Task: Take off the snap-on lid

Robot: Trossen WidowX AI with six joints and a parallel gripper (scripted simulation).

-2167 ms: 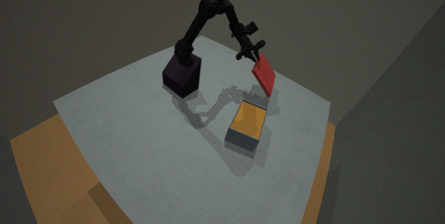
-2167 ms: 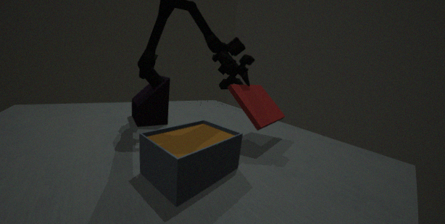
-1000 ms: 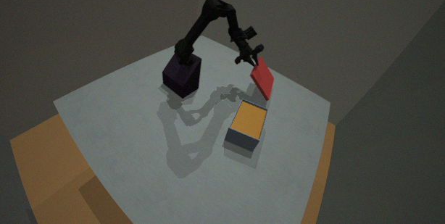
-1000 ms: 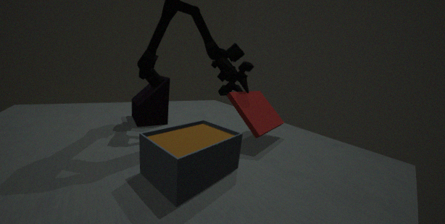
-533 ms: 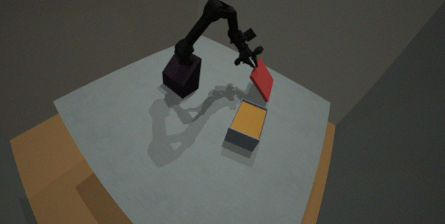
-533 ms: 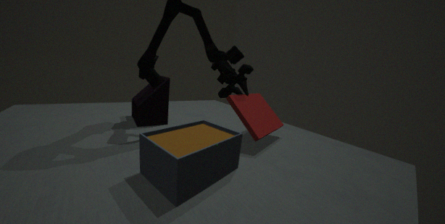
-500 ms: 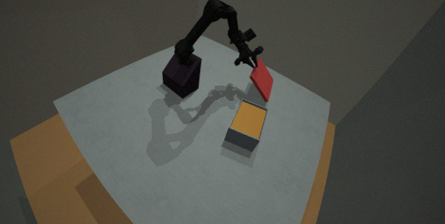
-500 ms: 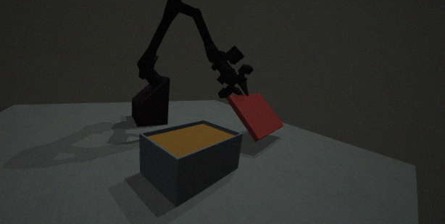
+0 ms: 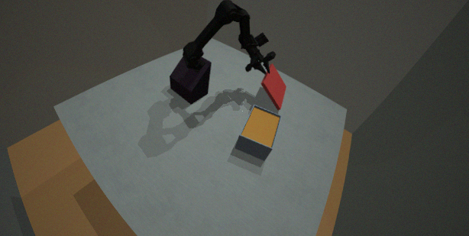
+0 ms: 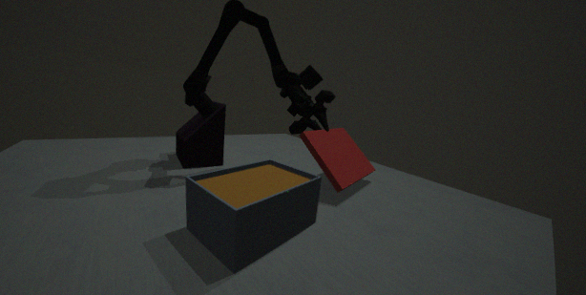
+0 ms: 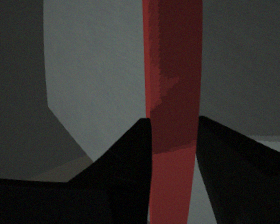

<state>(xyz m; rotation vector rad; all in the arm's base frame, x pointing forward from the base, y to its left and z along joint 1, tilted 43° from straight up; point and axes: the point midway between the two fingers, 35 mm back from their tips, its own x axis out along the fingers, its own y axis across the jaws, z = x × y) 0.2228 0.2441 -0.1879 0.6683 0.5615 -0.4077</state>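
- While its gripper clamps the edge of a red lid, a black robot arm holds the panel on a steep slant beside the open storage box, whose orange inside shows.

- Tilted, the lid slopes down from the fingers to a low far edge near the pale table; whether that edge touches the surface cannot be told from these views.

- Lowering on this slant could drive the low edge into the table first, twisting the panel between the fingertips, since the grip pinches just one end.

- Released too soon, the lid would probably drop and slap down, perhaps skidding, because its gripped end stands well above the surface.

- Close by, the box is at risk of a nudge: a lid swinging flat toward it could strike the wall or settle on the rim, spoiling the demand that the box stay put.

- Pushed past upright while being laid down, the panel could land wrong side up; easing the raised end down the way it already leans looks safer.

- Near the table's far border, a lid set too far out might overhang, the likely cause being too wide a berth around the box.
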